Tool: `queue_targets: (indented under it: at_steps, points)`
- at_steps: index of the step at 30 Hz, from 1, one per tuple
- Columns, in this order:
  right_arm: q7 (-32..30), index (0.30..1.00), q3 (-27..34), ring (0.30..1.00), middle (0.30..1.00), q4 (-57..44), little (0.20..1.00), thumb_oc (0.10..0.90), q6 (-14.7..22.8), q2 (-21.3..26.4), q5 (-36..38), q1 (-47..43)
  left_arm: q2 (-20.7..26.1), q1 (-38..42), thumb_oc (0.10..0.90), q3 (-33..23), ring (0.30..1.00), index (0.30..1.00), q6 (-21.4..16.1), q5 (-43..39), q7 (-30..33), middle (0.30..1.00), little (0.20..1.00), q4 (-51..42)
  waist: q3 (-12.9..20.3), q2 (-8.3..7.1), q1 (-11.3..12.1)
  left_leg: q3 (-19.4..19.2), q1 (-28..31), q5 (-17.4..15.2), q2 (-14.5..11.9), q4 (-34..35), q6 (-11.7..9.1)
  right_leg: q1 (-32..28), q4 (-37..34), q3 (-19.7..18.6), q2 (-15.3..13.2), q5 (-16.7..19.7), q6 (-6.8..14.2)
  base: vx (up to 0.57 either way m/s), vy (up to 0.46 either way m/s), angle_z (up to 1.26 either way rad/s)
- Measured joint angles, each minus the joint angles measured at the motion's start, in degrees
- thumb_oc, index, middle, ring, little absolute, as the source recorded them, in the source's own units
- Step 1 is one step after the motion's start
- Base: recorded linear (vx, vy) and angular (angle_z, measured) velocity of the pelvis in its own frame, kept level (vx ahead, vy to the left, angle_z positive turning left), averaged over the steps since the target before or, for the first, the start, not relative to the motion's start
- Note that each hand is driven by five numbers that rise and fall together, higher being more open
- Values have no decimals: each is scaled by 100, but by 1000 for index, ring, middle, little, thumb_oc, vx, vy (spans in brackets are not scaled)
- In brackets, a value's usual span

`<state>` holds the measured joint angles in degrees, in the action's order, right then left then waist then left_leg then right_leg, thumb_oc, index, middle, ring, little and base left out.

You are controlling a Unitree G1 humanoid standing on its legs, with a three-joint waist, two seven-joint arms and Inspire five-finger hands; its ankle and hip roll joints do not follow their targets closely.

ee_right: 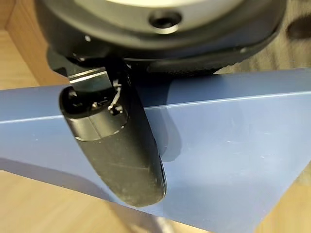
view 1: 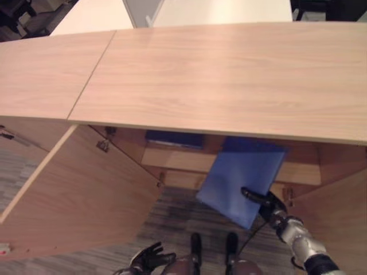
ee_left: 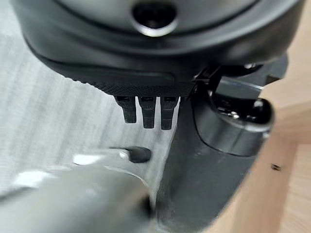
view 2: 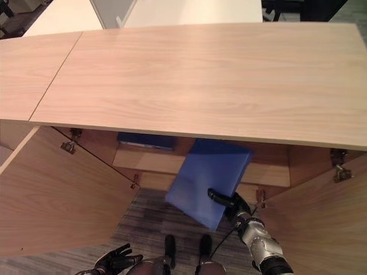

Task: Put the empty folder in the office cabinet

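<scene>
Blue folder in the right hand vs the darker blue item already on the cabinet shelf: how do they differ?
The blue folder is pinched by the right hand, tilted, half outside the cabinet; the darker blue item lies flat on the shelf, untouched. The folder is a lighter blue and shows a broad face; of the darker item just a front strip shows under the top. Both are blue and flat.

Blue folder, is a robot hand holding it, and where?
Yes. The right robot hand pinches the blue folder at its near lower edge, thumb on top. The left robot hand holds nothing.
</scene>
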<state>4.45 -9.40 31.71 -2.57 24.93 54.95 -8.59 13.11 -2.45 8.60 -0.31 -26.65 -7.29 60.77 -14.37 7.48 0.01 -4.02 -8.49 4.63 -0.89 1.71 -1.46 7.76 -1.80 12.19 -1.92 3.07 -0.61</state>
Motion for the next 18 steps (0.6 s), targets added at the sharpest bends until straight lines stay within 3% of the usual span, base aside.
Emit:
queue_targets:
  at_steps: [4, 7, 9, 13, 15, 17, 18]
  points:
    - [-118, 300, 106, 300, 300, -227, 300, 400, 109, -157, 323, -178, -91, 119, 800, -174, 900, 900, -93, 50, 80, 900, 900, 289, -36, -62, 34, -180, -65, 76, 44, 189, 143, 289, 125, -183, -39, 37, 79, 8, 145, -23]
    - [-203, 300, 110, 300, 300, -620, 300, 400, 427, -339, 766, -530, -100, 251, 800, -221, 900, 900, -156, 59, 235, 900, 900, 309, -131, -106, 32, -434, -393, 74, 92, 135, 152, 852, 420, -429, -106, 71, 122, -85, 192, -43]
    - [-222, 300, 120, 300, 300, -704, 300, 400, 637, -391, 933, -856, -105, 433, 800, -237, 900, 900, -153, 58, 321, 900, 900, 362, -366, -93, 17, -500, -511, 56, 108, 70, 185, 1043, 595, -514, -129, 50, 135, -70, 168, -30]
    - [-585, 300, 231, 300, 300, -734, 300, 400, 933, -427, 1281, -1512, -92, 734, 800, -235, 900, 900, -247, 38, 464, 900, 900, 360, -705, -162, 185, -718, -988, -97, 195, -344, 334, 1824, 1428, -797, -228, -220, 144, -72, 173, -24]
    - [-652, 300, 258, 300, 300, -742, 300, 400, 1141, -531, 1454, -1797, -40, 786, 800, -280, 900, 900, -315, -7, 488, 900, 900, 297, -866, -274, 235, -896, -1230, -269, 208, -704, 423, 2226, 1946, -865, -285, -371, 155, -119, 130, -24]
    - [-698, 300, 251, 300, 300, -743, 300, 400, 1273, -563, 1593, -2084, -22, 843, 800, -320, 900, 900, -328, 6, 587, 900, 900, 287, -1030, -296, 293, -1054, -1556, -474, 236, -1183, 503, 2590, 2283, -824, -365, -362, 189, -94, -3, -41]
    - [-756, 300, 218, 300, 300, -754, 300, 400, 1319, -555, 1663, -2367, -1, 838, 800, -295, 900, 900, -327, -2, 635, 900, 900, 277, -1162, -368, 403, -1325, -1704, -562, 112, -1363, 539, 2765, 2253, -638, -480, -380, 234, -84, -122, -67]
